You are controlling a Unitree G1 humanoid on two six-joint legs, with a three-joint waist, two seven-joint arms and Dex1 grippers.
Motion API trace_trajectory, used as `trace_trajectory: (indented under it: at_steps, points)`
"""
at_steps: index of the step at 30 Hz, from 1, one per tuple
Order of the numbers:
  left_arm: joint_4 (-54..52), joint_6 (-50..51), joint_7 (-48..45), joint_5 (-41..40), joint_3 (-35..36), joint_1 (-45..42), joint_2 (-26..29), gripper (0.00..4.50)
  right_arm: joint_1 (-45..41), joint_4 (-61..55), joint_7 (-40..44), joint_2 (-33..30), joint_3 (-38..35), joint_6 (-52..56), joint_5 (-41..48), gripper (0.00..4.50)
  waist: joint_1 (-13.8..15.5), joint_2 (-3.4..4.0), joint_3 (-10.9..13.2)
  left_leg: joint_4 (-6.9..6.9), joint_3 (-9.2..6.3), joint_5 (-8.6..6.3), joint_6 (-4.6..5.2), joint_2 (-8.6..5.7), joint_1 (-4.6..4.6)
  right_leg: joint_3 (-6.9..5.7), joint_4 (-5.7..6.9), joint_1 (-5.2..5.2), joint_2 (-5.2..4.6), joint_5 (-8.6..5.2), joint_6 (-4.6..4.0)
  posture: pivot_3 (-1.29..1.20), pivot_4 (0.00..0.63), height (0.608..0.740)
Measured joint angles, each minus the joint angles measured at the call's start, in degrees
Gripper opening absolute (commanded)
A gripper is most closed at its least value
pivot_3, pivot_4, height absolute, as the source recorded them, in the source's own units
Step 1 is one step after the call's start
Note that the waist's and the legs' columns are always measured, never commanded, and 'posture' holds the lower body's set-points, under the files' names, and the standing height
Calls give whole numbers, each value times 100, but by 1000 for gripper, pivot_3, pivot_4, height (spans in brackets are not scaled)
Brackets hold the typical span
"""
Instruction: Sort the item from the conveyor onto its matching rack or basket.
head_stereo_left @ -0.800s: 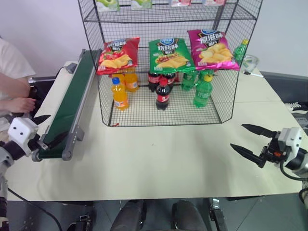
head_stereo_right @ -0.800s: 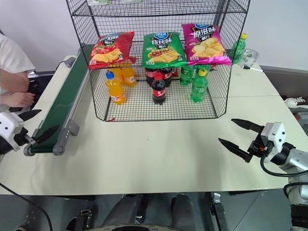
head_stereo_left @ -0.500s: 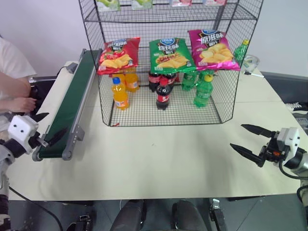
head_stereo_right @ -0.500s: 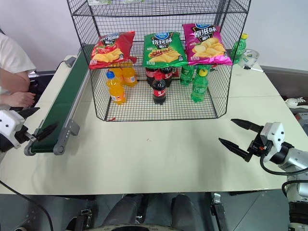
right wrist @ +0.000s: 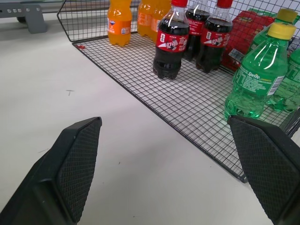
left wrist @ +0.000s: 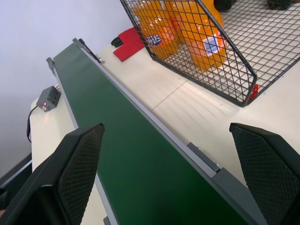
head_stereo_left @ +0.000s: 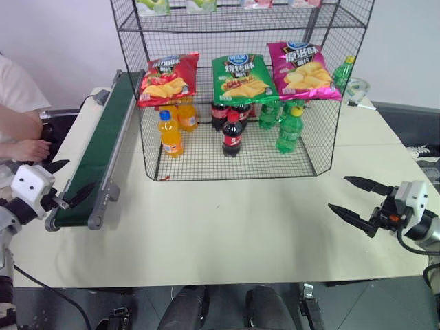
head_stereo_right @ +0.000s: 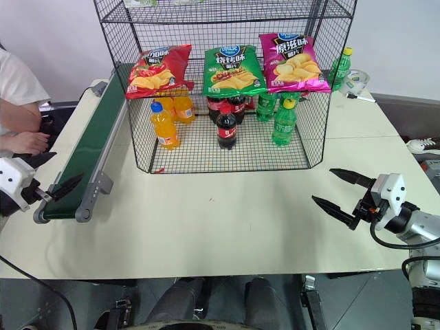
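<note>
While the belt runs bare, the step in hand reads as waiting at the pickup end. Lower left of the head view: left gripper point(head_stereo_left: 60, 185), fingers spread wide and empty, flanking the near end of the conveyor point(head_stereo_left: 103, 148), just beside its roller. Upper centre-left: red chip bag point(head_stereo_left: 168, 77) already lies on the middle tier of the wire rack point(head_stereo_left: 240, 103), well apart from both grippers (beside green and magenta bags). Lower right: right gripper point(head_stereo_left: 357, 201), fingers apart, empty, over bare table point(head_stereo_left: 227, 227). Next move, as I judge it: hold until an item arrives between the left fingers, then close.
</note>
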Motion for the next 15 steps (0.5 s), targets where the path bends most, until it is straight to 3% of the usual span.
trace_trajectory:
  at_steps: [15]
  points:
    - [180, -16, -33, 0, 0, -66, 1, 4484, 14, -5, -15, 27, 3, -7, -13, 4500, -1, 1, 1, -1, 0, 0, 0, 0, 0, 0, 0, -2, 0, 0, 0, 0, 150, 740]
